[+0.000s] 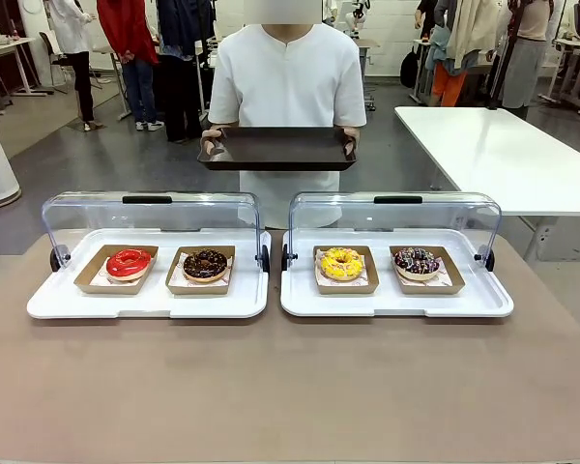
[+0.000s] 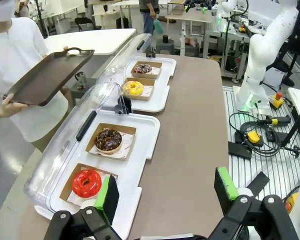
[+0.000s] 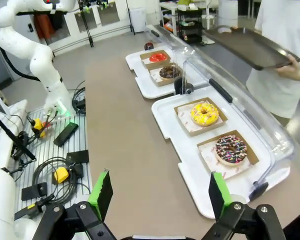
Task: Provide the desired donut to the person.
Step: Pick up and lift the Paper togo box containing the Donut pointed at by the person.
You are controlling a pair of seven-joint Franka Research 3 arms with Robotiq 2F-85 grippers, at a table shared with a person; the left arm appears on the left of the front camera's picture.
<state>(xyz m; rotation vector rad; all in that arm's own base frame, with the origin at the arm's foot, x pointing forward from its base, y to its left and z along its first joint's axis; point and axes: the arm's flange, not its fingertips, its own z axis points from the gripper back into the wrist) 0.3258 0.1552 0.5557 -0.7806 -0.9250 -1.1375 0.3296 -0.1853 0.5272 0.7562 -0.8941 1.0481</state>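
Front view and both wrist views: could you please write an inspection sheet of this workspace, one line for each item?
surface: brown table carrying the left white tray and the right white tray, clear lids raised.
job's things: red donut and chocolate donut in the left tray; yellow donut and sprinkled donut in the right tray; the person holds an empty dark tray at the far side.
clutter: nothing seen.
grippers: left gripper and right gripper both open, holding nothing.
cables: black cables lie on a slatted platform beside the table.
surroundings: white table at the far right; other people farther back.
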